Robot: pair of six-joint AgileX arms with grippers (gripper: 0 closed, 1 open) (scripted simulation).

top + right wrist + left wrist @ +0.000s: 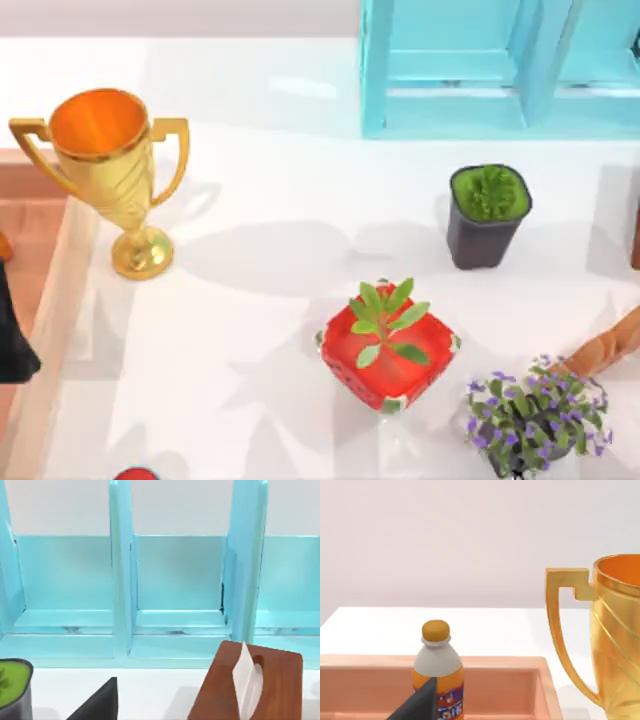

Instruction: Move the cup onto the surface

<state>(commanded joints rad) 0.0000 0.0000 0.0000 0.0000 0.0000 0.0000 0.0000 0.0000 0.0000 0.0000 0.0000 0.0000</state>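
Left end effector (pixel 12 345) at left edge

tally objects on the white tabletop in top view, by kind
Potted plants: 3 (dark square pot, red pot, purple-flowered plant)
Gold two-handled trophies: 1
Turquoise frames: 1
Total: 5

A plain pale pinkish-white wall (pixel 470 535) rises behind the scene, with no marks on it. The broad glossy white counter (pixel 260 300) takes soft grey shadows cast across it, and a bright glare lies along its far part. At the far right stands a turquoise open-fronted shelf frame (pixel 500 65), its upright dividers parting it into compartments with pale turquoise back panels (pixel 180 572). Along the counter's left side runs a pale raised edge (pixel 55 330), with a brown wooden area (pixel 30 250) beyond it.
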